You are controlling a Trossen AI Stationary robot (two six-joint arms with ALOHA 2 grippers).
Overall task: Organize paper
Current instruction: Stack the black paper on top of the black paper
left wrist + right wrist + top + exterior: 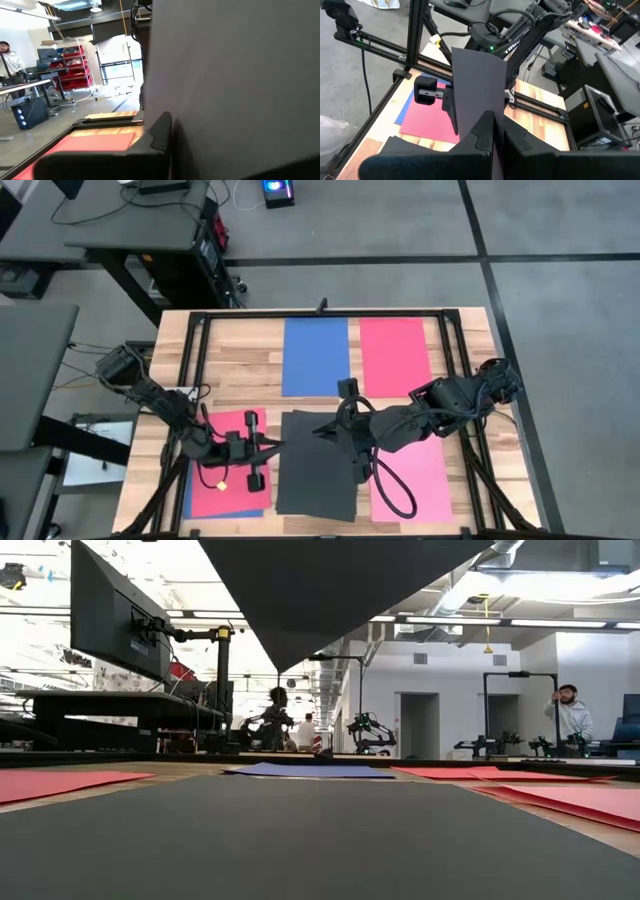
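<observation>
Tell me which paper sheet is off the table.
The dark grey sheet, held upright between the left gripper and right gripper; the others lie flat.

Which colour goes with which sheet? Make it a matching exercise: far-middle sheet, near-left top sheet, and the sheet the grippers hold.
Sheets:
1. far-middle sheet
2. near-left top sheet
3. upright sheet pinched by the left gripper and the right gripper

Colours:
a. red
b. dark grey
c. blue

Pairs: 1-c, 2-a, 3-b
</observation>
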